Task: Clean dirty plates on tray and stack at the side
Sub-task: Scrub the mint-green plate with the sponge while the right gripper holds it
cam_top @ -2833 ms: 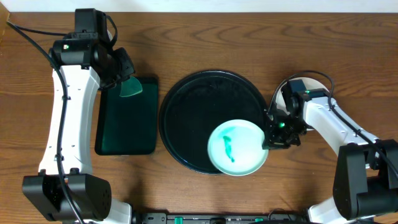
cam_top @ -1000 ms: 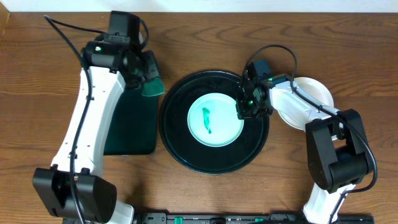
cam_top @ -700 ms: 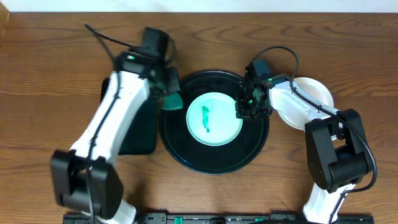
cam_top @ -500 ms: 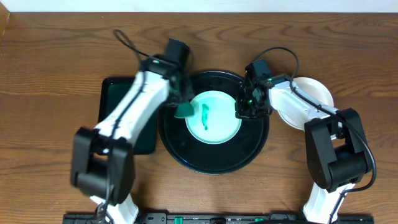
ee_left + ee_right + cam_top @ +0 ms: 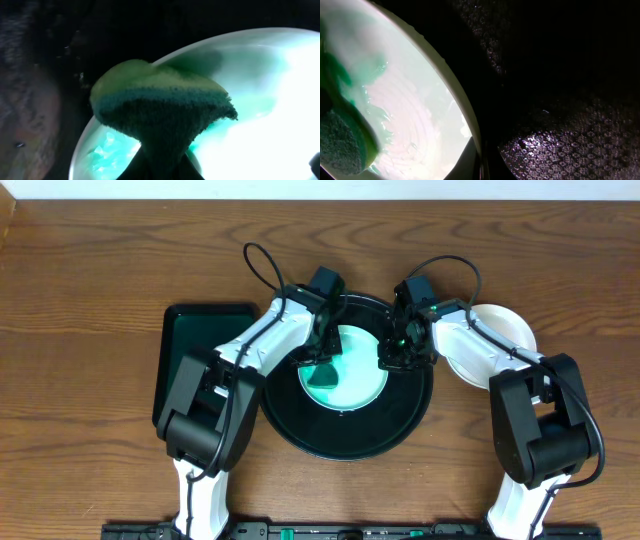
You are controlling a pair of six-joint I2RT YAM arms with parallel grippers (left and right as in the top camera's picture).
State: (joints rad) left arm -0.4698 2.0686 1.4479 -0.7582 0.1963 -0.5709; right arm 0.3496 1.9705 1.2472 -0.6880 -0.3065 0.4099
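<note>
A pale mint-green plate (image 5: 362, 375) lies in the middle of the round black tray (image 5: 345, 432). My left gripper (image 5: 322, 360) is shut on a green sponge (image 5: 322, 372) and presses it on the plate's left half, over the green smear. In the left wrist view the sponge (image 5: 160, 107) sits on the plate (image 5: 260, 95) with wet green streaks beside it. My right gripper (image 5: 388, 360) is shut on the plate's right rim; the right wrist view shows the rim (image 5: 465, 120) between the fingers, and the sponge (image 5: 340, 145) at lower left.
A pale plate (image 5: 508, 328) rests on the table right of the tray, partly under my right arm. The rectangular dark green tray (image 5: 200, 370) lies left of the black tray. The black tray's textured floor (image 5: 560, 125) shows beside the gripped rim.
My left arm swung right from the green tray and brought the sponge down on the plate. Before that, my right gripper moved the plate from the tray's front right to its centre and stayed there.
</note>
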